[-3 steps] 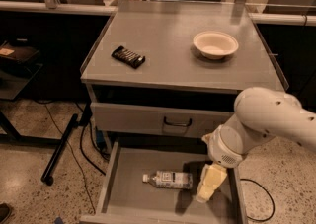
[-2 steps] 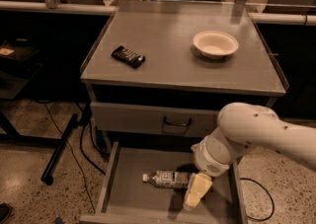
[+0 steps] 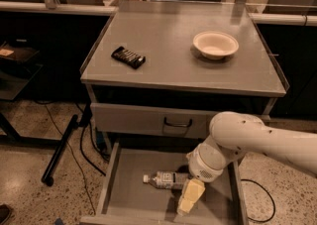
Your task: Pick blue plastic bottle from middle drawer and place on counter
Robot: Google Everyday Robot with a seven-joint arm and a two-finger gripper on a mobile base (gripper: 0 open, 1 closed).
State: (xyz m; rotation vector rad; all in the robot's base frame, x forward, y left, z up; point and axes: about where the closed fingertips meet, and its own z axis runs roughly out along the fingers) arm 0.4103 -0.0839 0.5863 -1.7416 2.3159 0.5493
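Gripper [image 3: 190,196] down inside the middle drawer [image 3: 130,189], low over the floor toward the front right, hanging off the big white arm [image 3: 257,140] reaching in from the right. Open or closed? Can't tell from this angle, so not guessing.

Blue plastic bottle [image 3: 166,180] flat on its side on the drawer floor, roughly mid-drawer, white cap pointing left, base end pointing right and tucked partly behind the wrist. Long axis pretty much side to side, parallel to the drawer front. So: bottle just beside the gripper, up and to the left of it in view, meaning a bit further back in the drawer. Touching or a hair apart, impossible to call.

Only one arm here, so no choice about which one goes in. Guessing the next bit needs a small shift back and left to straddle the body across its short width, not along its length.

Room-wise: plenty of bare floor left of the cap, less on the right with the side wall close to the wrist. Overhead, closed upper drawer front [image 3: 143,120] and the counter [image 3: 168,70] edge above the back of the drawer, so probably worth pulling forward a touch before lifting. Up top, black bar [image 3: 128,57] on the left, white bowl [image 3: 215,44] on the right, bare grey surface between them and toward the front for the drop.
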